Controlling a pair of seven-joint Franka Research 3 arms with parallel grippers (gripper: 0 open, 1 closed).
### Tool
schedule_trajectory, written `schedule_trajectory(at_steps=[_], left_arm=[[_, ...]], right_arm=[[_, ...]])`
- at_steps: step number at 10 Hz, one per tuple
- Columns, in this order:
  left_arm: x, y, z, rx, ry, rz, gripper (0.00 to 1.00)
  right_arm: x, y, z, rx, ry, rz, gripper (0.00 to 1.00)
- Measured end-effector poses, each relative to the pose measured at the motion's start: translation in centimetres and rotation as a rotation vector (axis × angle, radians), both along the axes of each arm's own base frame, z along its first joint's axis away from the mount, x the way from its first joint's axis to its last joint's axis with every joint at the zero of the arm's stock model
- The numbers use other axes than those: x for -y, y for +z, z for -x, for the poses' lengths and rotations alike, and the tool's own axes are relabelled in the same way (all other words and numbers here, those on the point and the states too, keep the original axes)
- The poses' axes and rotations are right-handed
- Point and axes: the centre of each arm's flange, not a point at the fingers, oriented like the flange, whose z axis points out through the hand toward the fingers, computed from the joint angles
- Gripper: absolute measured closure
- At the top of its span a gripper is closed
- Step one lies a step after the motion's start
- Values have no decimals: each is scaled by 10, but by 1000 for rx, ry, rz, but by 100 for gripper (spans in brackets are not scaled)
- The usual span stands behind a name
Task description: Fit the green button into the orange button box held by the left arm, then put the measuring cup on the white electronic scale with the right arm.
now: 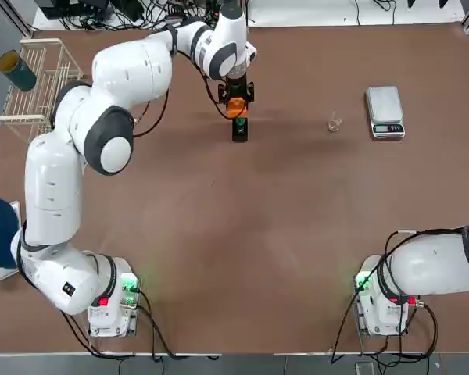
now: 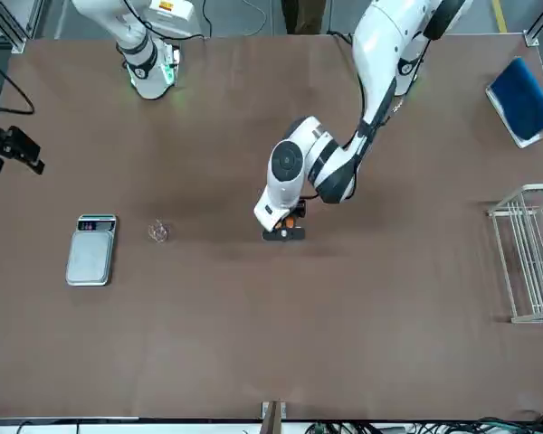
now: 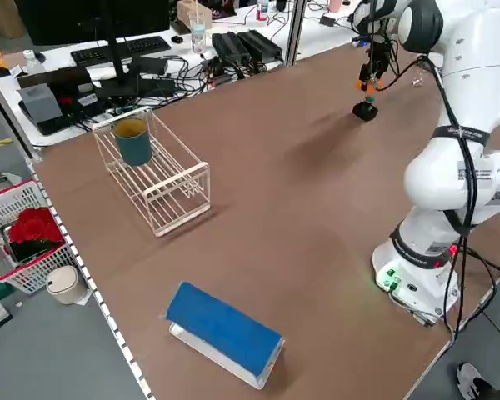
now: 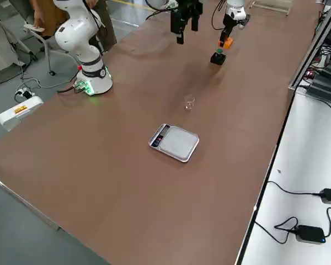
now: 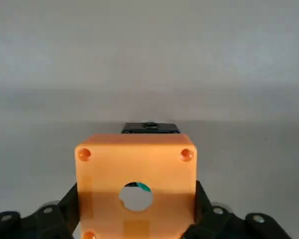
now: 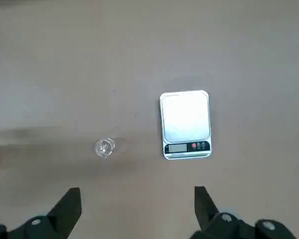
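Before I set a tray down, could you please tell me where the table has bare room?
Bare: the middle, between the left gripper and the right arm's base; also the stretch between cup and that gripper. Crowded: the left edge, with rack and blue-topped object.

The measuring cup [image 1: 334,123] is lying on the bench [image 1: 258,234], just left of the electronic scale [image 1: 385,112]; the button box [image 1: 236,107] is sitting between the fingers of the left pincer [image 1: 236,95], left of the cup
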Motion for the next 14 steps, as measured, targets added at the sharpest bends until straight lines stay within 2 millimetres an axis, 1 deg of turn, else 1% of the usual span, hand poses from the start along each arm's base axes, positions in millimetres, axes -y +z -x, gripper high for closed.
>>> schedule_trajectory(at_steps=[1,3,4,5,6,7,8,10,12,14], left_arm=[[3,-4,2,3,2,-4,14],[9,-10,8,19,-9,-27,14],[12,-15,12,30,-10,-45,14],[13,-18,14,35,-8,-55,14],[13,-20,13,34,-7,-57,14],[12,-20,12,34,-5,-59,14],[11,-21,12,34,-3,-60,14],[12,-23,11,42,4,-49,14],[14,-23,9,50,13,-38,14],[14,-24,9,53,13,-33,14]], right_arm=[[-14,-22,-9,-1,21,-5,0],[-48,-75,-26,15,46,-23,0],[-69,-103,-29,22,47,-27,0],[-90,-127,-27,19,37,-33,0],[-109,-147,-22,12,28,-38,0],[-121,-164,-18,4,20,-40,0],[-127,-182,-15,-5,8,-41,2],[-138,-222,-12,-4,-2,-46,5],[-141,-267,-1,-9,-4,-47,5],[-142,-300,6,-14,-3,-47,7]])
